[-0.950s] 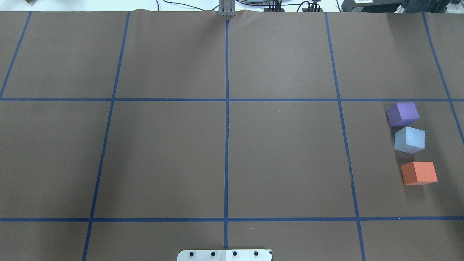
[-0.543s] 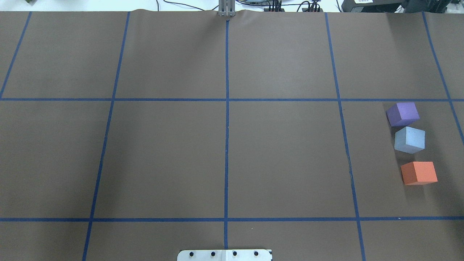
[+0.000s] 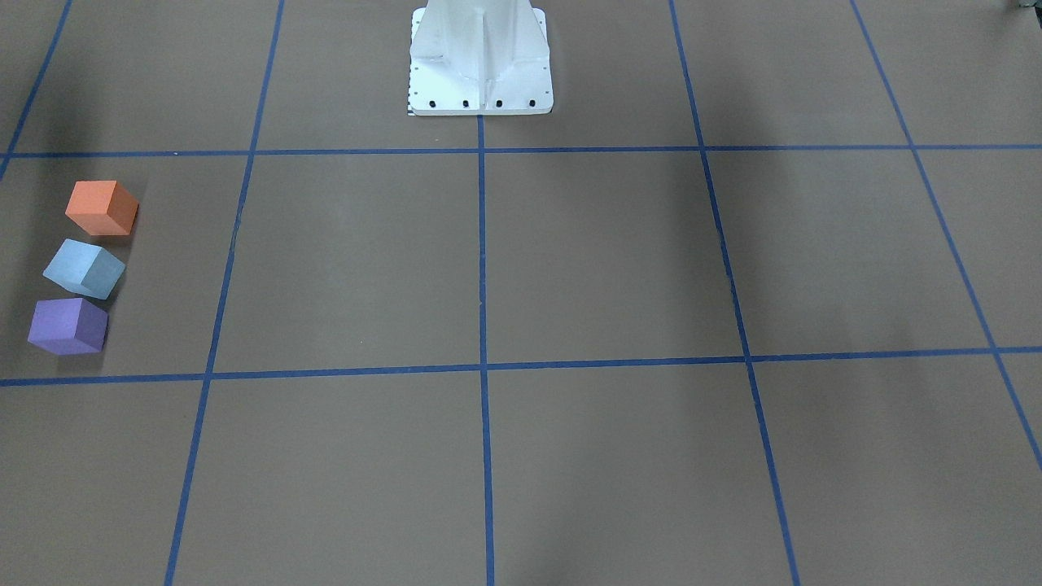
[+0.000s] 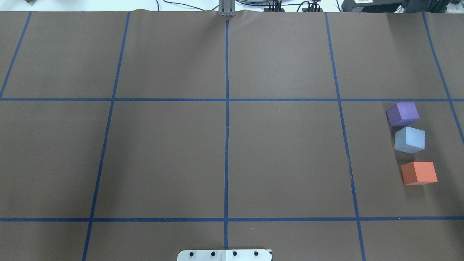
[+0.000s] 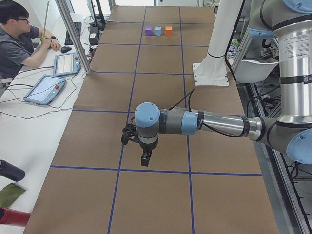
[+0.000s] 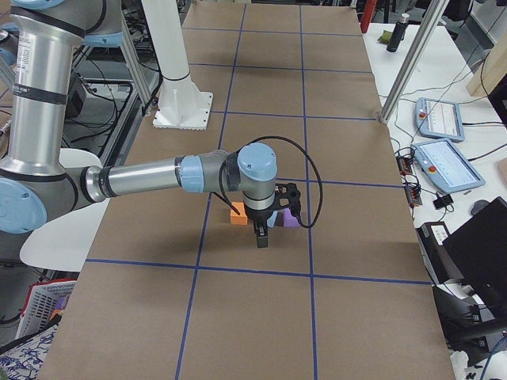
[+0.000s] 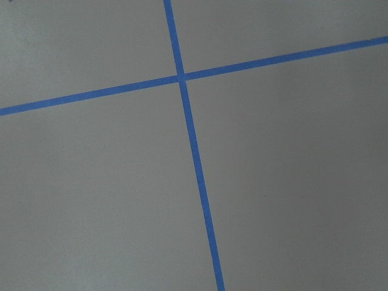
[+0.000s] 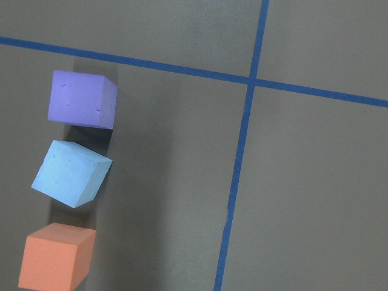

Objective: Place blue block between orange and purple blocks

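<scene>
The blue block (image 4: 409, 140) rests on the brown table at the right side, in a row between the purple block (image 4: 402, 113) and the orange block (image 4: 419, 173). It is turned a little and sits nearer the purple one. The right wrist view shows the purple (image 8: 82, 99), blue (image 8: 71, 173) and orange (image 8: 57, 256) blocks from above. My right gripper (image 6: 262, 237) hangs above the blocks, holding nothing that I can see; I cannot tell whether it is open. My left gripper (image 5: 145, 158) hangs over bare table far from the blocks; I cannot tell its state.
Blue tape lines (image 4: 227, 108) divide the table into squares. The white robot base (image 3: 480, 65) stands at the table's middle edge. An operator (image 5: 19, 39) sits at a side bench with tablets (image 5: 46, 88). A metal post (image 5: 73, 34) stands by the table.
</scene>
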Available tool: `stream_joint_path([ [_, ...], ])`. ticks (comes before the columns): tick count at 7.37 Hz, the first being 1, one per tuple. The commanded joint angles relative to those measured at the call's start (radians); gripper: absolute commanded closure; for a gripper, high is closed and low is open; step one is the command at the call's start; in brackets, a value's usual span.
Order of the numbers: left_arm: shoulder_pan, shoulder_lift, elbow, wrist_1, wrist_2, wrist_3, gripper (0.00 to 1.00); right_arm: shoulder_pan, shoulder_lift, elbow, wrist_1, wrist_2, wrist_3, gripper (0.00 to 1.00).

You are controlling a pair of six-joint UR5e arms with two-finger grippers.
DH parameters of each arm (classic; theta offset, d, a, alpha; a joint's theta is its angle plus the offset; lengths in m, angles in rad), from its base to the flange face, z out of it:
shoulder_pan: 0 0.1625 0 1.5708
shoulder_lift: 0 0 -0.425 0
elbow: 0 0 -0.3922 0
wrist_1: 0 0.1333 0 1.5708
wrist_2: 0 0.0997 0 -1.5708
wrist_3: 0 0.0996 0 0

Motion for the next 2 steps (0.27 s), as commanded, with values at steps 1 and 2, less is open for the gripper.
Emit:
stream_joint_path([
  [1,0.0,0.0,0.0,0.0,0.001,0.0,0.0,-0.004,0.0,0.0,0.0,-0.002,-0.001,0.0],
  [2,-0.002,0.0,-0.002,0.0,-0.001,0.0,0.0,-0.006,0.0,0.0,0.0,-0.002,-0.001,0.0],
])
